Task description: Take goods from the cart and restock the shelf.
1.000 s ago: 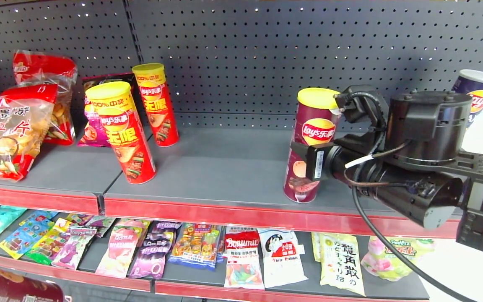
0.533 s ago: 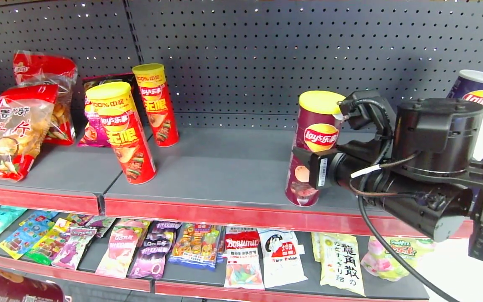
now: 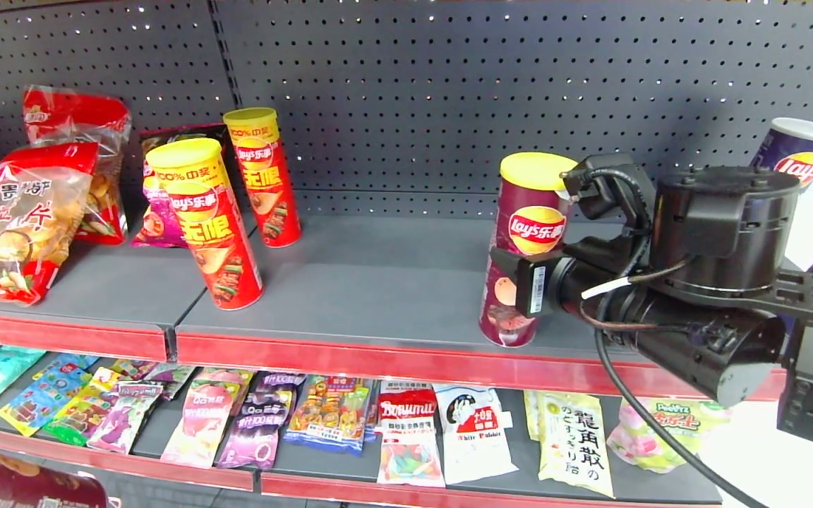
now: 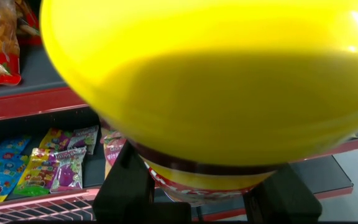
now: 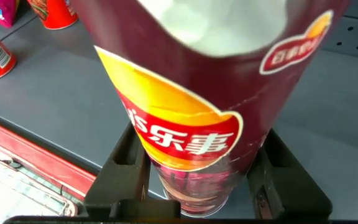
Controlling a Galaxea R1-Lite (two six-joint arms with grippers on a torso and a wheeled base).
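**Upper shelf (image 3: pixel 378 282), maroon chip can (image 3: pixel 530 233): held for placing**

Location: 4 o'clock on the shelf board, base near the front lip, slightly tilted.
Handling, judged: light, stiff card tube with a slick skin, dentable. Grip mid-body, gently.
Right claw (image 5: pixel 197 177): closed on it mid-height.
Views: the head view gives its shelf position. The left wrist view adds 1 yellow-lidded can (image 4: pixel 210 74) clamped in the left claw (image 4: pixel 201 196).

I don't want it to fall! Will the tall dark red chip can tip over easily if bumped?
Probably yes: the dark red can is tall, narrow and near the front edge of the shelf. It looks stiff: the right gripper clamps it without denting. On its side, it would likely roll.
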